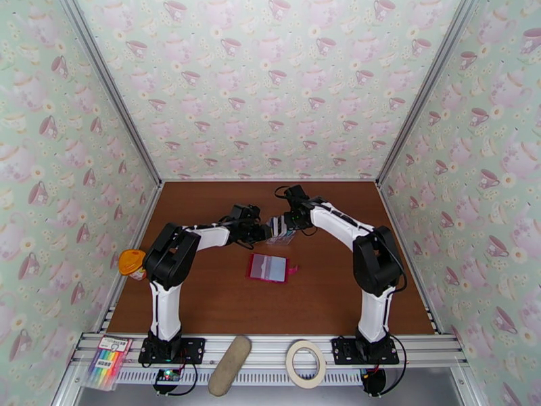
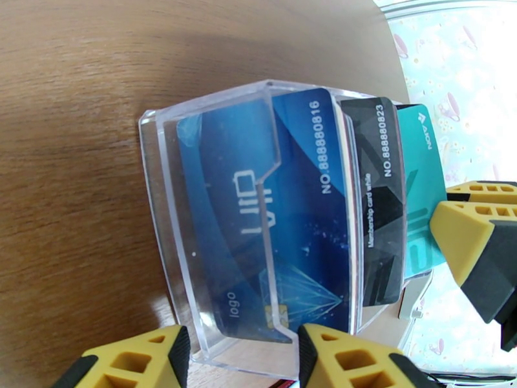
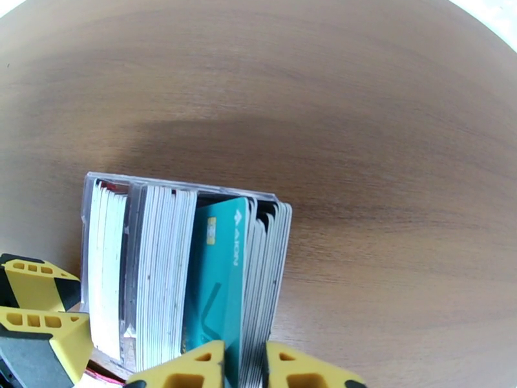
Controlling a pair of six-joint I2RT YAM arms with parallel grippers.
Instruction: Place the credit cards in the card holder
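Brown wood grain covers the desk (image 1: pixel 203 299), and I have both arms bent in over its middle: the left arm (image 1: pixel 169 265) from the near left, the right arm (image 1: pixel 375 262) from the near right. On the metal rail (image 1: pixel 270 350) along the near edge I see a beige oblong pad (image 1: pixel 230 365), a roll of tape (image 1: pixel 305 363) and, further left, a pack of highlighters (image 1: pixel 108 363). An orange-lidded jar (image 1: pixel 132 262) stands at the desk's left edge, beside the left arm.

The card holder (image 1: pixel 268 268) lies open and flat on the desk, on the near side of the spot where the tools meet and apart from both. Its snap tab (image 1: pixel 292 269) points right. Just beyond it stands a clear plastic stand (image 2: pixel 161 208) with the credit cards (image 2: pixel 304 189) packed in on edge. From my left wrist camera I read a dark blue card (image 2: pixel 258 208) in front, then a black card (image 2: pixel 378 208), then a teal one. The right wrist camera shows thick runs of white cards (image 3: pixel 158 266) on either side of the teal card (image 3: pixel 216 279).

My left tool (image 2: pixel 242 366) grips one end of the stand, a finger on each side. My right tool (image 3: pixel 245 368) is pinched nearly closed on the edge of the teal card, which sits among the others in the stand.
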